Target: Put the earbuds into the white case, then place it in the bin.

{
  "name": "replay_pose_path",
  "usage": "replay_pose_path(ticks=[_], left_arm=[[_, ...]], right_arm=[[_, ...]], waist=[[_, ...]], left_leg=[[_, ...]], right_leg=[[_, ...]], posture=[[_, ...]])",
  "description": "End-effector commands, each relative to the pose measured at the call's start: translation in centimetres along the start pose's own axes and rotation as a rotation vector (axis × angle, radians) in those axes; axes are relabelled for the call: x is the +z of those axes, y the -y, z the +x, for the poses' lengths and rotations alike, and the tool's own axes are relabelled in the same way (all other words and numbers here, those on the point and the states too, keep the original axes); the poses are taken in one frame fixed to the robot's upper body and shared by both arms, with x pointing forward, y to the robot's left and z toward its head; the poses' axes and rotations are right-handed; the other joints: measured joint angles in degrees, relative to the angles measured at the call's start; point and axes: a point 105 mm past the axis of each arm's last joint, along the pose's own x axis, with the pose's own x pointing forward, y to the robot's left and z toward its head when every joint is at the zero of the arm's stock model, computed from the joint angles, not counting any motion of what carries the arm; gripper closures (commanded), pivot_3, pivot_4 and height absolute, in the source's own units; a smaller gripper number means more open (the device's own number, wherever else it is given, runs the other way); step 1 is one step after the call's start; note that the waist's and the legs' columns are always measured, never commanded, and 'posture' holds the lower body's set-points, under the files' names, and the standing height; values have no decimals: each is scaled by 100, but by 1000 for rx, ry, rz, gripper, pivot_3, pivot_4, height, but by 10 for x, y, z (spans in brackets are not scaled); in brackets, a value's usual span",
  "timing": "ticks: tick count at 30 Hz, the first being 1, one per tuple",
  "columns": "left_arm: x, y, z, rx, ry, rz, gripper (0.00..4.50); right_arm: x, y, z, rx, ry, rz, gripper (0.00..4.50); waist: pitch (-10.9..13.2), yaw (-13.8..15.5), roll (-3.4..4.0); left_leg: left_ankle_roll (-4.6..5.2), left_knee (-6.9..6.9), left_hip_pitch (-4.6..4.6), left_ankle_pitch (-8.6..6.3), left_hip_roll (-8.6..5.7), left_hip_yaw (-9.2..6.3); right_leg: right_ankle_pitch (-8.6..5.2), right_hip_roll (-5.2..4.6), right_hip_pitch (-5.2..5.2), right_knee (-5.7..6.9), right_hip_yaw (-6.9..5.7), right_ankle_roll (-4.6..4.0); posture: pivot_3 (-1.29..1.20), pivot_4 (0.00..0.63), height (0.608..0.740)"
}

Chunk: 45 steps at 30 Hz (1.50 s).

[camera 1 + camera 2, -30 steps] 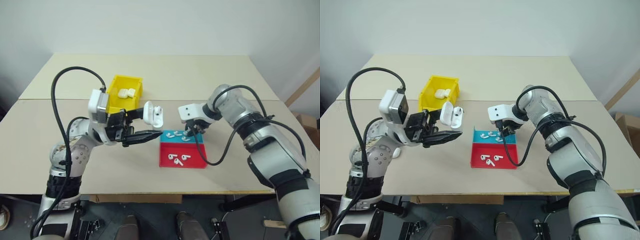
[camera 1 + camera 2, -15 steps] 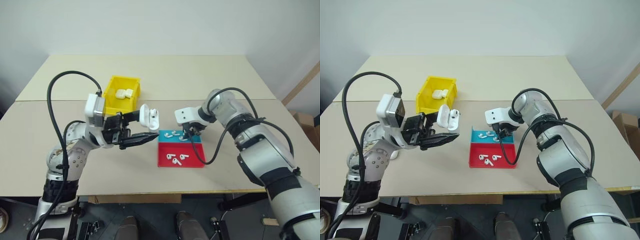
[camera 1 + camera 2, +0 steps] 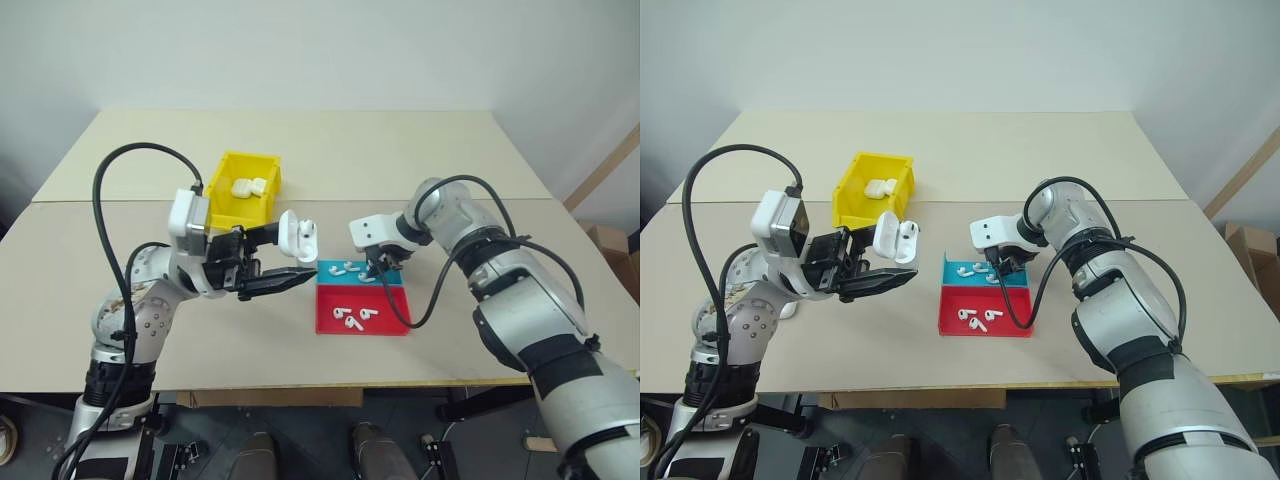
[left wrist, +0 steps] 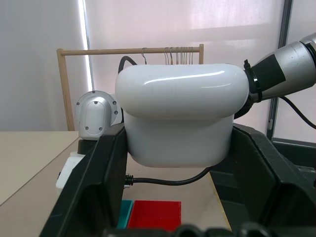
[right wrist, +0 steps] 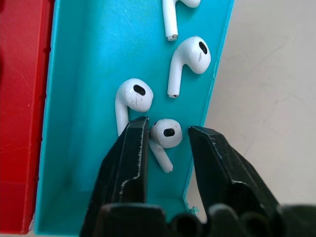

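**A:** Starting at the left, what is the left gripper [image 3: 285, 262] doing?

**B:** It is raised above the table [image 3: 420, 150] and points toward the robot's right. Its black fingers are clamped tight on the white case [image 3: 298, 236]. The case lid is swung open, and the left wrist view shows the rounded shell wedged between the two fingers [image 4: 96, 182].

**A:** And the yellow bin [image 3: 247, 188]?

**B:** It sits on the table behind that gripper, farther from the robot. At least two white cases [image 3: 249, 186] lie inside it, side by side.

**A:** What is in the middle?

**B:** A shallow blue tray [image 3: 392, 277] and a red tray [image 3: 385, 322] lie touching each other, the blue one farther from the robot. Three earbuds [image 3: 353, 316] lie in the red tray. More lie in the blue one.

**A:** And on the right?

**B:** The right gripper [image 5: 167, 136] points steeply down into the blue tray, at the corner by its wall. Its fingers stand a little apart, one on each side of a single earbud [image 5: 164, 138]. The gaps at the earbud's head are slim, and I cannot tell whether the fingers actually press it. The earbud lies on the tray floor. Another earbud [image 5: 127, 102] lies just beside one finger, and two more [image 5: 187, 60] lie farther along the tray.
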Motion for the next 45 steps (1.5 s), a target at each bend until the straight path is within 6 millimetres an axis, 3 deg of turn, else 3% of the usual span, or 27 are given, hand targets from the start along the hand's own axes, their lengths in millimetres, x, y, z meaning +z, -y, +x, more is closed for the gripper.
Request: replay_pose_path(ticks=[1,7,12,15,20,22,27,32,39,45], left_arm=[[11,1,4,-20,10,58,1719],[11,0,5,-26,11,58,1719],[13,-4,5,-36,19,50,1719],[14,-7,6,-48,24,46,1719],[16,-13,9,-59,30,34,1719],[15,-15,10,-63,19,21,1719],[13,-18,15,-65,10,5,1719],[14,-19,19,-72,10,0,1719],[16,-22,18,-67,5,5,1719],[16,-22,18,-68,7,13,1719]], right_arm=[[-4,-1,-1,3,-10,5,3880],[2,9,-11,-63,63,89,3879],[17,17,-73,-158,383,290,3879],[29,-1,-119,-225,632,391,3879],[53,-28,-171,-421,1028,515,3879],[66,-39,-185,-412,1186,571,3879],[109,-67,-190,-310,1356,544,3879],[139,-78,-184,-223,1414,527,3879],[154,-81,-161,-130,1370,542,3879],[148,-80,-150,-131,1334,563,3879]], waist=[[0,0,0],[0,0,0],[9,33,15],[10,137,16],[10,133,16],[10,119,16],[9,119,19],[9,135,20],[9,132,20],[9,130,20]], left_leg=[[0,0,2,0,0,0],[0,0,3,0,0,0],[0,0,-7,0,-1,-1],[0,1,-12,0,-1,-10],[1,5,-10,0,-2,-10],[1,5,-4,0,-2,-8],[2,0,-2,1,0,-14],[1,-1,-11,1,0,-15],[1,-1,-9,1,0,-15],[2,-1,-11,1,1,-14]], right_leg=[[0,0,2,0,0,0],[0,0,3,0,0,0],[1,-1,-3,-1,0,0],[0,-1,-3,-3,-9,1],[1,0,1,-1,-8,2],[8,3,1,3,-4,1],[8,8,1,5,-7,0],[8,6,-4,1,-9,0],[8,6,-2,-1,-10,0],[7,6,-3,-3,-10,0]], posture=[[0,150,740],[0,150,740],[0,150,740],[0,150,740],[0,150,740],[0,150,740],[0,150,740],[0,150,740],[0,150,740],[0,150,740]])
